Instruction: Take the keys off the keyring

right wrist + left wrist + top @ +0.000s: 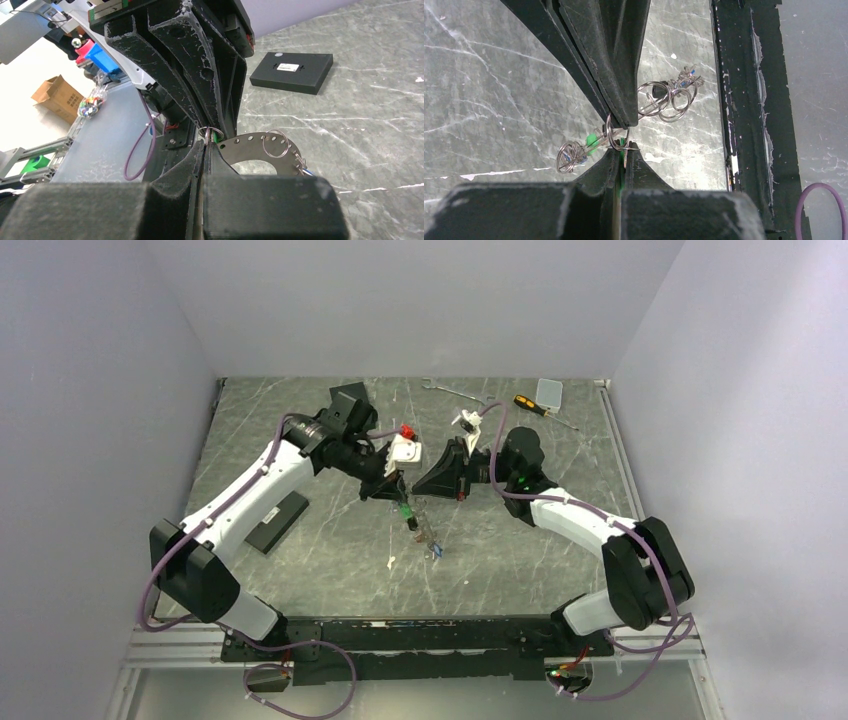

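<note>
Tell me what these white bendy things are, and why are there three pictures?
They are two robot arms, bolted to a grey table. The big picture looks down from above: the left arm is on the left, the right arm on the right. The other two pictures come from little cameras on each wrist, so the black jaws look huge. The right jaws are shut on a small wire ring right next to a flat metal keyring; the left jaws pinch a green-topped key on that ring. Keys with coloured tags hang from the keyring. A black box, a wrench and a screwdriver lie nearby.
</note>
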You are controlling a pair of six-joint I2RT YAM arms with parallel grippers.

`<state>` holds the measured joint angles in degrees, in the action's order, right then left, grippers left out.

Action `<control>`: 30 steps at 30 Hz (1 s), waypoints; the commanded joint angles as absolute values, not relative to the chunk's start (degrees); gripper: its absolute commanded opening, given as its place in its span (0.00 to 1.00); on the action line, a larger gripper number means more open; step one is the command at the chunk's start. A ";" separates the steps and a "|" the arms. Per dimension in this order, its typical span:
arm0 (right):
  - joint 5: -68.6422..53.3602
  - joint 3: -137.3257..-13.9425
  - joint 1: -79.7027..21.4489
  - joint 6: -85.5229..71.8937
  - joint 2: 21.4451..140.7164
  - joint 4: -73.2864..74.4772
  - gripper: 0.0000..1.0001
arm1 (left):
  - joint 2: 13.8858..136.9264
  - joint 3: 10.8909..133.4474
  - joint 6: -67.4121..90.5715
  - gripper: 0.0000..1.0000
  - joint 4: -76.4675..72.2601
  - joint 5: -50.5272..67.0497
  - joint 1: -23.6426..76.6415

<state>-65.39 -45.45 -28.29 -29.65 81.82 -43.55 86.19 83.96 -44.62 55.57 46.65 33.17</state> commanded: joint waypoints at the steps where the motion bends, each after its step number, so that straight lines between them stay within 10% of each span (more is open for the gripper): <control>1: -62.62 -46.41 -27.35 -30.46 81.08 -51.57 0.00 | 86.75 82.39 -42.81 0.00 56.79 46.28 33.93; 30: -58.80 -43.73 -25.49 -23.11 81.18 -47.92 0.00 | 85.25 85.60 -32.31 0.00 50.47 47.56 29.71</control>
<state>-60.62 -43.31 -26.04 -25.67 82.08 -43.97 86.19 81.78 -35.38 49.98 46.46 30.17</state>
